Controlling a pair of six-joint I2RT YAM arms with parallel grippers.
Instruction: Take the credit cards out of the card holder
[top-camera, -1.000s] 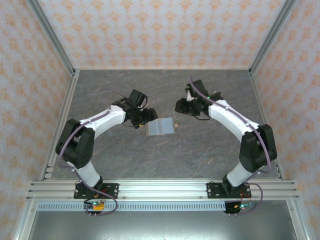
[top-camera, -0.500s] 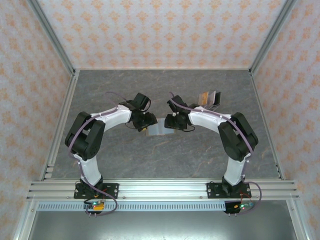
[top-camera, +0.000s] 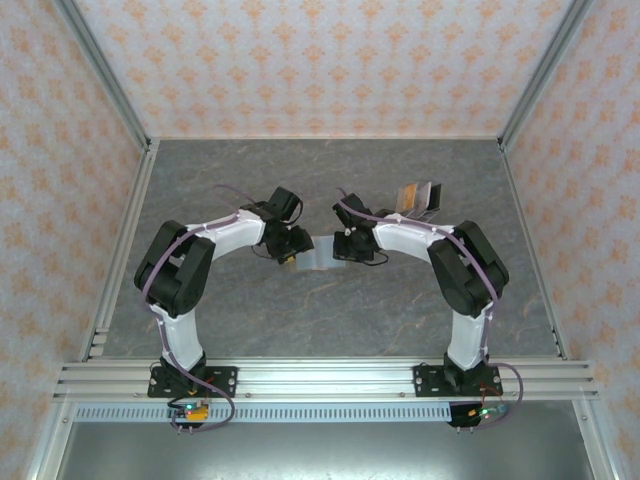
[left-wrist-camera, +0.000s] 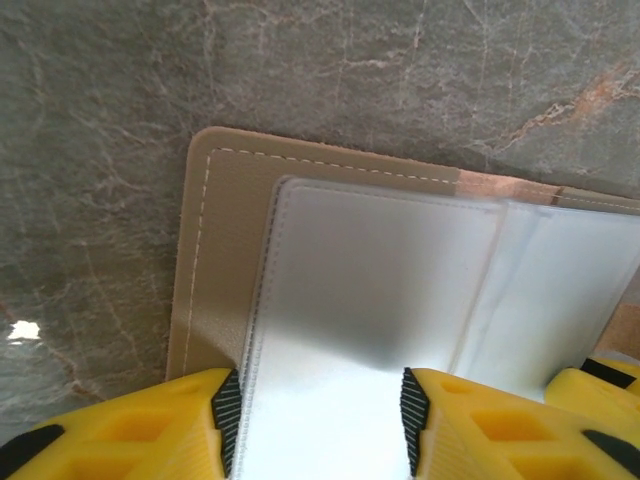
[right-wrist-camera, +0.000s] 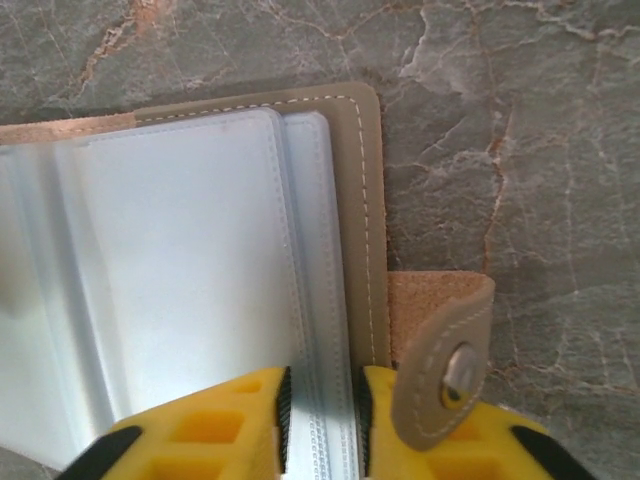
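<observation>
1. The card holder lay open flat on the desk between the arms, sleeves up for access.
2. The left end effector stood half-wide astride the left sleeve, likely to pin it.
3. The right end effector was narrow about the sleeve edge beside the snap tab; whether it gripped was unclear.

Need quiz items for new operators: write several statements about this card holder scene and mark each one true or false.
1. The card holder lies open on the table. True.
2. Its cover is black. False: it is tan, with pale plastic sleeves inside.
3. The left hand has its fingers wider apart than the right hand. True.
4. The snap tab sits on the left hand's side. False: it is right beside the right hand.
</observation>
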